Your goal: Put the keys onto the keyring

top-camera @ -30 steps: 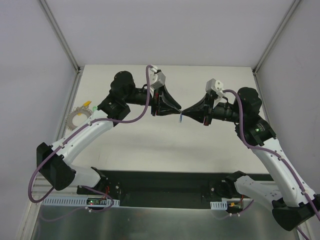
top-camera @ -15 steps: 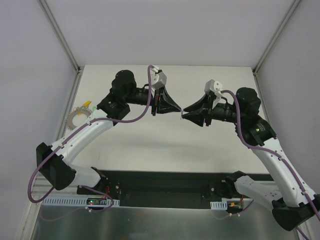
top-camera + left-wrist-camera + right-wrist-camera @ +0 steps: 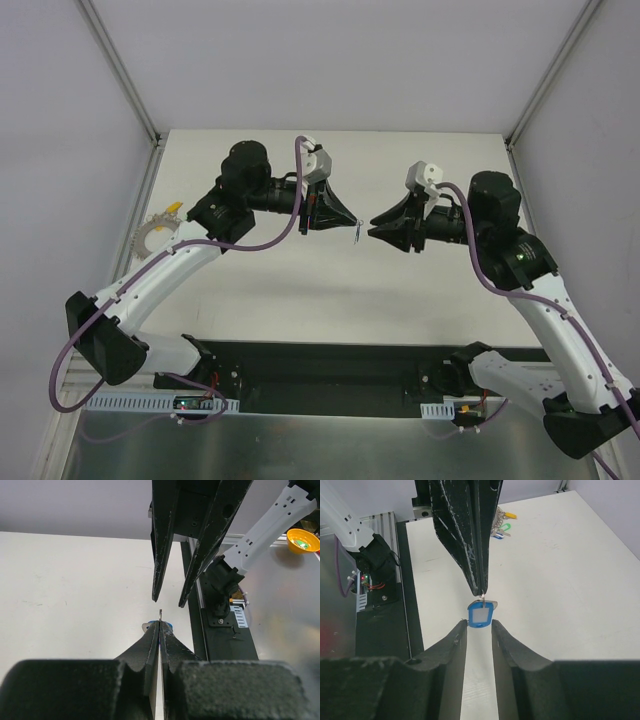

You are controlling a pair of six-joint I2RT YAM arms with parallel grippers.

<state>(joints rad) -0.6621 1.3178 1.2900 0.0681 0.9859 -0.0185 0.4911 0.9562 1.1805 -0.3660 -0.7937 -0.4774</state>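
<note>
Carry step: left gripper (image 3: 159, 626) pinches blue plastic-headed key (image 3: 480, 616); right gripper (image 3: 479, 624) spread. Next: close right gripper on key in mid-air.

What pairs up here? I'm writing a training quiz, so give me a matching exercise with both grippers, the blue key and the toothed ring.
1. left gripper
2. right gripper
3. small blue plastic-headed key
4. large grey toothed metal keyring

a. lying by the white table's left edge
b. fingers apart
c. dangling in mid-air
d. fingers shut

Pairs: 1-d, 2-b, 3-c, 4-a
</note>
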